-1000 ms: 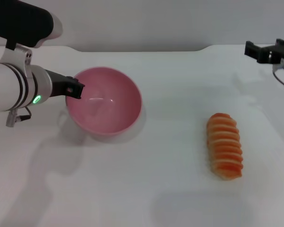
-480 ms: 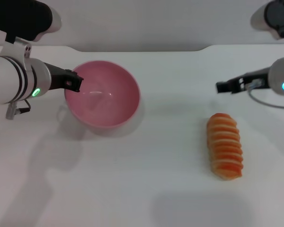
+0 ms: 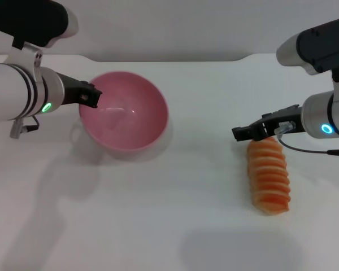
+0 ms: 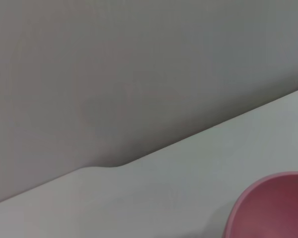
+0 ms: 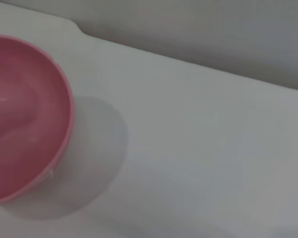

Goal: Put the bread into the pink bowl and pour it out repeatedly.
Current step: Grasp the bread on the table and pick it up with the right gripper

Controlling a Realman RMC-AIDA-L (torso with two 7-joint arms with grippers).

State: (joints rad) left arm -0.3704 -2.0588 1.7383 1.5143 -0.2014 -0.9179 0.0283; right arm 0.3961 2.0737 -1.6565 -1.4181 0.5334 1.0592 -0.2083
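The left end effector (image 3: 90, 97) grips the 9 o'clock rim of the tilted pink bowl (image 3: 127, 118) on the white counter (image 3: 175, 214), while the right end effector (image 3: 244, 133), fingers open, hovers at the 12 o'clock end of the bread (image 3: 268, 175), lying at 3 o'clock of the bowl.

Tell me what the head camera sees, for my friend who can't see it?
The right claw reaches over one end of the bread lying on the white table. The left claw is at the tilted, empty pink bowl's rim.
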